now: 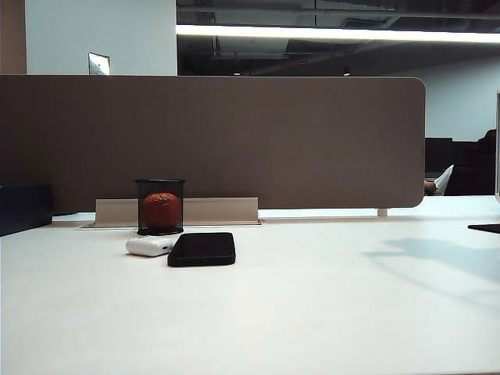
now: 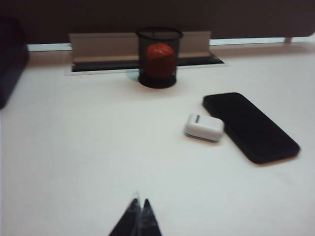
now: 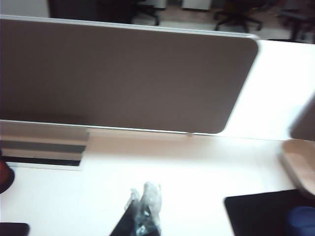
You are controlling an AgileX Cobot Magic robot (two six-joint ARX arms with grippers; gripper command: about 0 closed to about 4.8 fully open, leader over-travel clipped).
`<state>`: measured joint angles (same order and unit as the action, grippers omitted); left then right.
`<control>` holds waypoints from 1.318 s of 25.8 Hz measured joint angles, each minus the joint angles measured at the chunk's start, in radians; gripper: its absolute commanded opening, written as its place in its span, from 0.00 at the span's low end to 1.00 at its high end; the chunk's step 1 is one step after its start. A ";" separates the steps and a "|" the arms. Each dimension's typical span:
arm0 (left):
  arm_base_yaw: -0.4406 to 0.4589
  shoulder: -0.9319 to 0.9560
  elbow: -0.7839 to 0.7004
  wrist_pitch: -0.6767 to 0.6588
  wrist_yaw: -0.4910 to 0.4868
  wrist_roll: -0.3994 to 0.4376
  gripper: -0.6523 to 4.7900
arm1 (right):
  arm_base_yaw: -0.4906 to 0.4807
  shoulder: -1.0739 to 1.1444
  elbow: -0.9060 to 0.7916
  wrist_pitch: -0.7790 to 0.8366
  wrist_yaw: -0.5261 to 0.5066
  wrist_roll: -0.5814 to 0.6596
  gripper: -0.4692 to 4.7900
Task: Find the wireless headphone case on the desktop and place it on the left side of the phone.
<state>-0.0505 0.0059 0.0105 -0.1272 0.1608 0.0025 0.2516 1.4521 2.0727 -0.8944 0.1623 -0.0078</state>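
**A:** On the desktop (image 1: 312, 312), where was your wireless headphone case (image 1: 149, 246)?

**B:** Left of centre, touching the phone's (image 1: 201, 248) left side. It looked light, stiff and slippery; you'd pinch its long flat sides.

**A:** And your pincers?

**B:** Left gripper (image 2: 140, 209) and right gripper (image 3: 144, 196) were both pressed together, empty, well clear.

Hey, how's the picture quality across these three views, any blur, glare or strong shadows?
Exterior view: sharp, a bright ceiling light strip glaring on top, a soft shadow on the desktop at right. Left wrist view: slightly soft, wireless headphone case and phone still clear, left gripper shut and dark. Right wrist view: motion-smeared, right gripper shut, partition panel edges blurred.
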 measured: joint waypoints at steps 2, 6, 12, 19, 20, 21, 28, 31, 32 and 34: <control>0.000 0.000 0.000 0.010 -0.035 0.000 0.11 | -0.026 -0.038 -0.001 -0.024 0.002 -0.006 0.08; 0.000 0.000 0.000 0.011 -0.095 0.000 0.11 | -0.072 -0.132 -0.047 -0.046 0.002 -0.009 0.08; 0.000 0.000 0.000 0.011 -0.120 0.000 0.11 | -0.114 -0.322 -0.282 -0.024 -0.006 -0.004 0.08; 0.000 0.000 0.000 0.011 -0.120 0.000 0.11 | -0.148 -0.578 -0.651 0.082 -0.006 0.003 0.08; 0.000 0.000 0.000 0.012 -0.120 0.000 0.11 | -0.148 -0.593 -0.669 0.086 -0.006 0.003 0.08; 0.000 0.000 0.000 0.013 -0.120 0.000 0.11 | -0.148 -0.621 -0.710 0.113 -0.006 0.003 0.08; 0.000 0.000 0.000 0.162 -0.120 0.000 0.11 | -0.148 -0.932 -1.160 0.347 -0.029 0.034 0.08; 0.000 0.000 0.000 0.160 -0.120 0.000 0.11 | -0.148 -0.996 -1.277 0.407 -0.064 0.038 0.08; 0.000 0.000 0.000 0.160 -0.120 0.000 0.11 | -0.148 -1.009 -1.309 0.417 -0.072 0.038 0.08; 0.000 0.000 0.000 0.160 -0.120 0.000 0.11 | -0.148 -1.047 -1.377 0.428 -0.080 0.040 0.08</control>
<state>-0.0505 0.0059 0.0105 0.0326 0.0410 0.0029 0.1040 0.4053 0.6956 -0.4664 0.0818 0.0326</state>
